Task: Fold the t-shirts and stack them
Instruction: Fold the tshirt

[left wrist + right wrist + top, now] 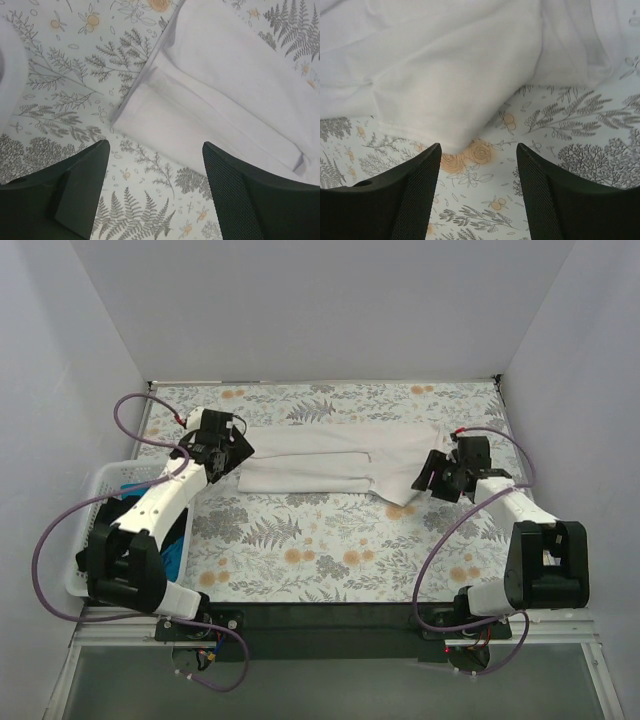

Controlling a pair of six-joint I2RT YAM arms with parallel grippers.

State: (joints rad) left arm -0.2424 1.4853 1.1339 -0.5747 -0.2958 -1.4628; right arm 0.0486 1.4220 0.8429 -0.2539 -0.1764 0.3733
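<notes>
I am keeping my left gripper (155, 147) and right gripper (478, 147) wide apart, gripping nothing. The white t-shirt (340, 460) is lying half folded on the tablecloth (320, 550) between them (more t-shirts (178, 540) are waiting in the basket (100, 485)).

The soft white cloth t-shirt (455, 75) lies rumpled on the floral grey-and-orange tablecloth (570, 130) — the black right gripper (479, 152) gapes just short of it, empty.

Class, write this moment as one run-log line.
white t-shirt: partly folded, flat on tablecloth | left pincer: open, empty | right pincer: open, empty
</notes>
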